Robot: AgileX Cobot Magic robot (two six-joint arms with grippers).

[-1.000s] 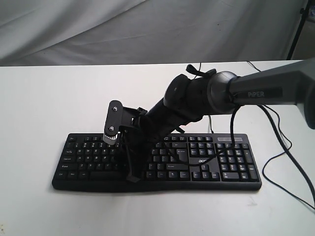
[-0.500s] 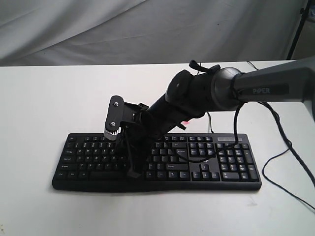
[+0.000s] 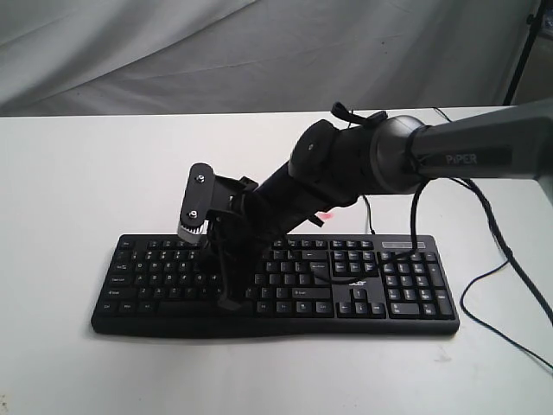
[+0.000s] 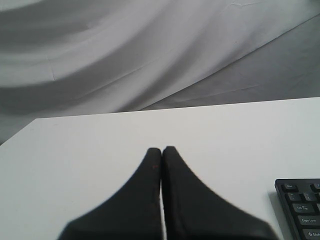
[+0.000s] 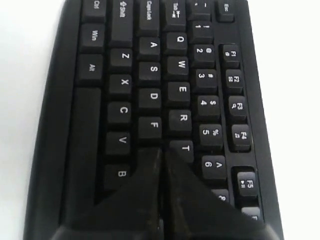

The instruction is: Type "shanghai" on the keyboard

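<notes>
Flat matte-black keyboard point(image 3: 389, 290), smooth white tabletop point(image 3: 69, 181), tapered right end effector point(image 5: 161, 151) pinched together over keys, left end effector point(image 4: 161, 149) shut high above bare table, creased cloth point(image 3: 173, 52) at 12 o'clock

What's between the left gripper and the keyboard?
Only bare white table. The left wrist view shows the shut left gripper apart from a corner of the keyboard, with nothing between.

A white table point(image 3: 60, 173) with a smooth matte top fills the lower part of the exterior view. Behind its far edge hangs a pale grey cloth point(image 3: 259, 52), draped in long slanting folds that close off the whole back of the scene. Past the table's far right corner a thin black stand leg point(image 3: 523, 52) slants before the cloth. The light is even and diffuse, the shadows faint.
</notes>
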